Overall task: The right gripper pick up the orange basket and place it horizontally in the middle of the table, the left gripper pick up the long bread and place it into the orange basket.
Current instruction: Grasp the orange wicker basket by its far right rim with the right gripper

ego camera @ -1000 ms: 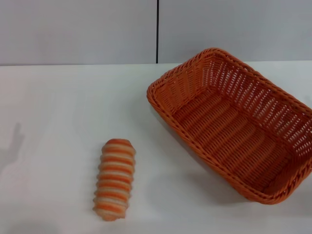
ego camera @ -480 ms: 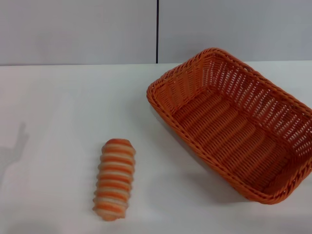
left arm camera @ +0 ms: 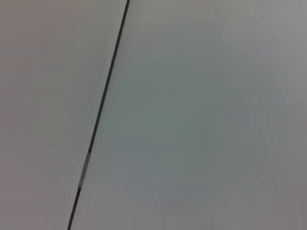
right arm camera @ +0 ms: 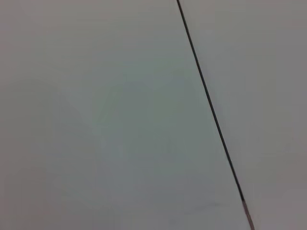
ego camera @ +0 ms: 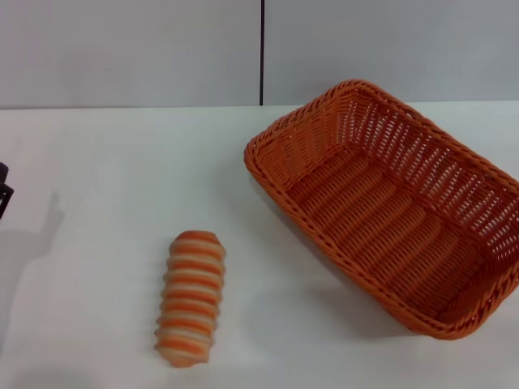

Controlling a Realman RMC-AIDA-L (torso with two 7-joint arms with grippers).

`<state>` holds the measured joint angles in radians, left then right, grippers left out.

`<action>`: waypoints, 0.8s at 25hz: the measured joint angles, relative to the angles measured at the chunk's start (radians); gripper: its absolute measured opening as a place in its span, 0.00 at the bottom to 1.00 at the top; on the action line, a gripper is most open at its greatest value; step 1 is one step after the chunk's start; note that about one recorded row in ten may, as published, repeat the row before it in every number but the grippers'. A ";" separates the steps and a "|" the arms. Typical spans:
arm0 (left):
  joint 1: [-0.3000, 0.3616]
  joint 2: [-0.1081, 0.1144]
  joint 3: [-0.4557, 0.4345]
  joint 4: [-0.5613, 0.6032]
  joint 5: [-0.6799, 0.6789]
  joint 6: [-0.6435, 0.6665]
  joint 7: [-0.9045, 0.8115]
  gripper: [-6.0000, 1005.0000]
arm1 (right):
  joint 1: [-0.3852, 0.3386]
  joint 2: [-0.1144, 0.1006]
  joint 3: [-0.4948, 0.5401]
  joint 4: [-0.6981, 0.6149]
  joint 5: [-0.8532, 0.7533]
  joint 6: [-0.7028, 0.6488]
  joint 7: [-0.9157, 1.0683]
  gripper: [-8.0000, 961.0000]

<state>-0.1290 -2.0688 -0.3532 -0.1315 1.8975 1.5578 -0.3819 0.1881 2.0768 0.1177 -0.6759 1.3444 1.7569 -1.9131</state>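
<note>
The orange basket (ego camera: 389,211) sits empty on the right half of the white table (ego camera: 105,162), lying diagonally from the middle back toward the right front. The long bread (ego camera: 191,298), striped orange and cream, lies lengthwise near the front, left of the basket and apart from it. A small black tip of my left gripper (ego camera: 3,194) shows at the far left edge of the head view, well left of the bread. My right gripper is out of view. Both wrist views show only the grey wall with a dark seam.
A grey wall (ego camera: 130,49) with a vertical dark seam (ego camera: 262,49) rises behind the table. The left arm's shadow (ego camera: 32,235) falls on the tabletop at the left. The basket's right end reaches the right edge of the head view.
A black part of my left gripper has come into view at the left edge, and its shadow has moved rightward across the table. Bread and basket have not moved.
</note>
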 joint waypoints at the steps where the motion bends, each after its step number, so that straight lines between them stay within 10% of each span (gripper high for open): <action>1: -0.005 0.000 0.002 0.002 0.000 -0.008 0.000 0.83 | 0.006 -0.001 -0.003 -0.056 -0.018 0.004 0.064 0.85; 8: -0.019 0.003 0.068 0.032 0.000 -0.009 0.023 0.83 | 0.037 -0.009 -0.191 -0.404 -0.197 0.009 0.466 0.85; 15: -0.027 0.005 0.107 0.045 0.000 -0.002 0.087 0.83 | 0.149 -0.118 -0.458 -0.551 -0.455 0.071 0.821 0.85; 20: -0.024 0.006 0.120 0.051 0.000 0.009 0.083 0.83 | 0.205 -0.154 -0.541 -0.617 -0.467 0.116 0.913 0.85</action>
<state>-0.1531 -2.0629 -0.2337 -0.0801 1.8975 1.5670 -0.2991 0.3934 1.9230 -0.4236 -1.2933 0.8774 1.8726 -0.9997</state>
